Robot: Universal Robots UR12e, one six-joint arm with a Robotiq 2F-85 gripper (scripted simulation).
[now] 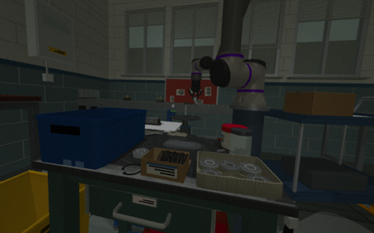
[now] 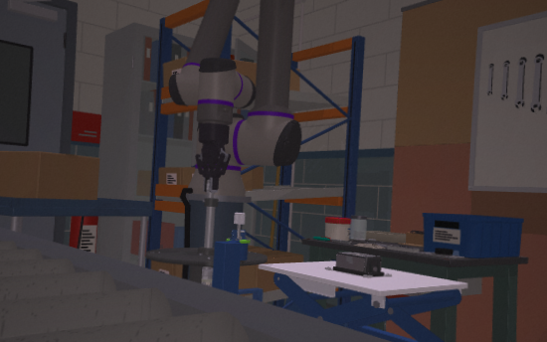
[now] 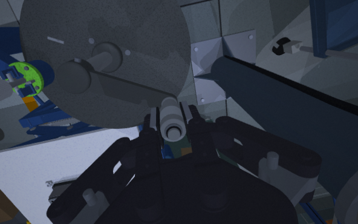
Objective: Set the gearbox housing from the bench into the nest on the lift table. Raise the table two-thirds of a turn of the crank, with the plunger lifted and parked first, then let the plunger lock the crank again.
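The gearbox housing is a dark block sitting on the white top of the lift table. The crank is a dark round wheel with an upright grey handle at its rim. My gripper points down over the wheel's edge, and its fingers are closed on the top of the crank handle. The plunger, a small pin with a white knob, stands on a green collar atop the blue post beside the wheel.
Behind the work stand a blue-and-orange rack and a brick wall. A bench carries a blue crate, a carton of parts, a bearing tray and a red-lidded tub. A yellow bin stands beside it.
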